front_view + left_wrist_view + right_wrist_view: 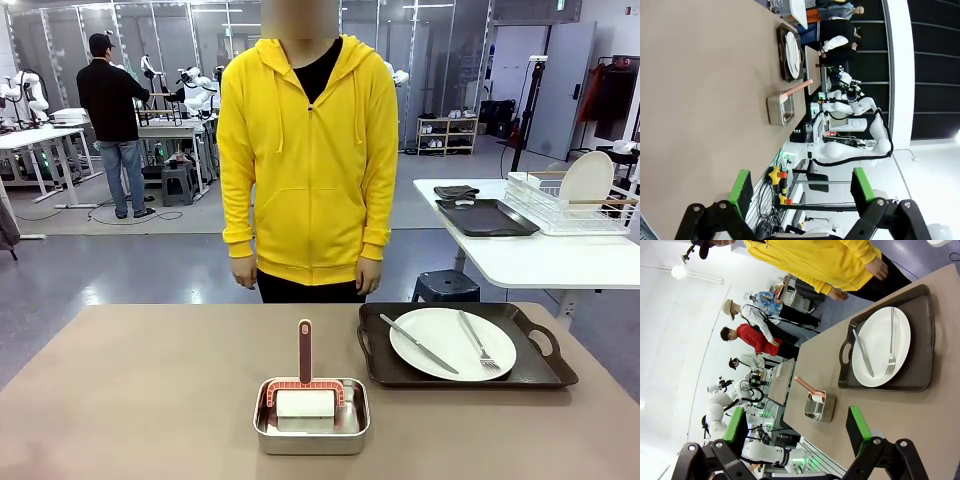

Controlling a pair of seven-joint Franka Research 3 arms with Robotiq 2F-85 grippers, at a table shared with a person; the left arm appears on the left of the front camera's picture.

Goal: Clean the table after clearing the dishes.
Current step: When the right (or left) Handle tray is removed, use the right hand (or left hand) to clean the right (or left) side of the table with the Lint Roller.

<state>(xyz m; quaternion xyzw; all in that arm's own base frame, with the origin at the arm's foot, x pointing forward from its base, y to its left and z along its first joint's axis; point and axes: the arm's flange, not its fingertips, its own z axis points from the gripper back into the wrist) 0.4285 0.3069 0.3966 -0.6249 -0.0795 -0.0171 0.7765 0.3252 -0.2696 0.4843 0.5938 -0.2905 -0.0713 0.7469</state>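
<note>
While the table [150, 380] is matte, the pan [311, 442] is steel.

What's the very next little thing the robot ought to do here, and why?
Probably move the right fingers toward the tray: the plate, knife and fork sit on it on the table, so wiping can't start. Right and left fingers are open and empty; the scrubber waits in the steel pan.

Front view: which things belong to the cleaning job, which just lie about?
Job: tan-brown table; dark brown handled tray; round white plate; steel knife; steel fork; red-handled white scrubber in small steel pan.
Lying about: white side table; wire rack; black tray.
</note>
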